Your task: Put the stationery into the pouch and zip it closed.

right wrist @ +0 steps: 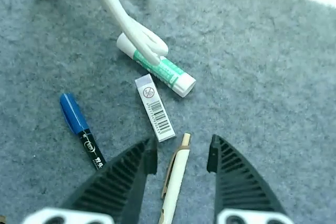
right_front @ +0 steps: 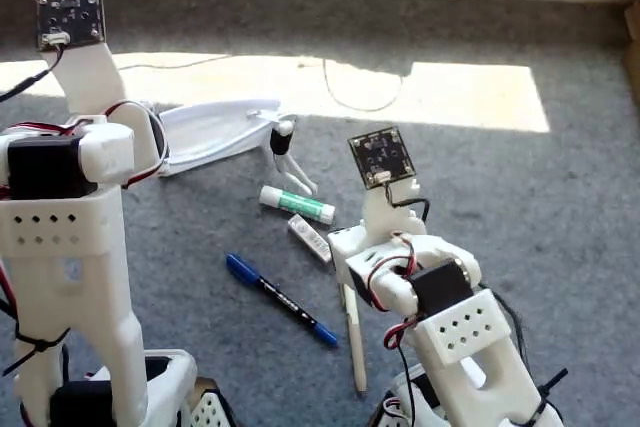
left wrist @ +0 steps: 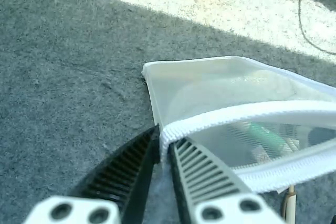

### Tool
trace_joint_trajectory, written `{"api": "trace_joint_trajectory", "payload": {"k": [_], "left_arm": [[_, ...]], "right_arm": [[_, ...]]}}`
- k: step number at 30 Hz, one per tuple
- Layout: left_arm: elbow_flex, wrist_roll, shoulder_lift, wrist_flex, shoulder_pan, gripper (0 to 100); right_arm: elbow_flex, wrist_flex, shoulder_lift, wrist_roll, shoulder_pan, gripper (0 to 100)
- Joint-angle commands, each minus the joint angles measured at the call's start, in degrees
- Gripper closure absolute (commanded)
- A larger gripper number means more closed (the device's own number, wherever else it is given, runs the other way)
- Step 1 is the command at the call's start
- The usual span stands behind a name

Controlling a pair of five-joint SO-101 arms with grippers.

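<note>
Nearest the lens in the right wrist view, the right gripper is released, its jaws standing wide to either side of the cream pen, which lies lengthwise between them on the grey worktop. The step in hand looks to be picking up this pen. It would go best with a straight descent and a squeeze across the barrel, since the pen is thin and may roll. One jaw should stay clear of the white eraser just beside the pen's tip.

The same view shows the glue stick with the pouch's white looped cord hanging across it, and the blue marker off to one side, all outside the pouch.

The left wrist view adds what the others lack. The left gripper is clenched on the corner of the white mesh pouch at its zipper band, with the mouth gaping. A green shape shows through the mesh, and whether it is inside cannot be told there.

The high view places the pouch well apart from the pen, so the carry is long.
</note>
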Motion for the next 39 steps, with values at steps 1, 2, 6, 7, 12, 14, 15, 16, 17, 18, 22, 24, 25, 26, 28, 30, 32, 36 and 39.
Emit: {"api": "trace_joint_trajectory", "payload": {"k": [1,2,6,7,12,14,15,16,17,18,22,24,25,26,28,30,32,36,39], "left_arm": [[0.31,0.35,-0.48,-0.79,0.84,99],[0.31,0.35,-0.48,-0.79,0.84,99],[0.31,0.35,-0.4,-0.79,0.84,99],[0.31,0.35,-0.4,-0.79,0.84,99],[0.31,0.35,-0.4,-0.79,0.84,99],[0.31,0.35,-0.31,-0.79,0.84,99],[0.31,0.35,-0.31,-0.79,0.84,99],[0.31,0.35,-0.31,-0.79,0.84,99],[0.31,0.35,-0.31,-0.79,0.84,99],[0.31,0.35,-0.31,-0.79,0.84,99],[0.31,0.35,-0.31,-0.79,0.84,99],[0.31,0.35,-0.31,-0.79,0.84,99],[0.4,0.35,-0.31,-0.79,0.84,99],[0.4,0.35,-0.31,-0.79,0.84,99],[0.4,0.35,-0.31,-0.79,0.84,99],[0.4,0.35,-0.31,-0.79,0.84,99],[0.4,0.35,-0.31,-0.79,0.84,99],[0.75,0.35,-0.31,-0.79,0.84,99],[2.59,0.26,-0.66,-2.29,0.84,99]], "right_arm": [[-1.36,-1.71,8.4,-0.88,0.22,84.0],[-2.42,-1.71,11.3,-0.97,0.22,84.0],[-5.67,-1.63,21.58,-0.97,0.22,84.0],[-6.37,-1.63,23.87,-0.97,0.22,84.0],[-9.01,-2.07,32.04,-0.97,0.22,84.0],[-9.98,-2.15,34.15,-0.97,0.13,84.0],[-10.51,-2.15,35.21,-0.97,0.04,84.0],[-10.95,-2.15,36.0,-0.97,-0.48,84.0],[-11.21,-2.15,36.79,-0.97,-0.92,84.0],[-11.38,-2.15,37.41,-0.97,-1.45,84.0],[-11.03,-4.09,39.69,-0.97,-3.21,84.0],[-11.21,-5.32,41.01,-0.97,-2.95,84.0],[-11.38,-5.41,41.71,-0.97,-2.95,84.0],[-11.38,-5.32,42.51,-0.97,-2.95,84.0],[-11.38,-5.32,44.09,-0.97,-3.12,84.0],[-11.38,-5.32,45.58,-0.97,-3.21,84.0],[-11.47,-5.14,46.73,-0.97,-3.21,84.1],[-11.47,-5.05,47.6,-0.97,-3.3,90.8],[-11.47,-5.05,47.96,-0.97,-3.3,93.6]]}}
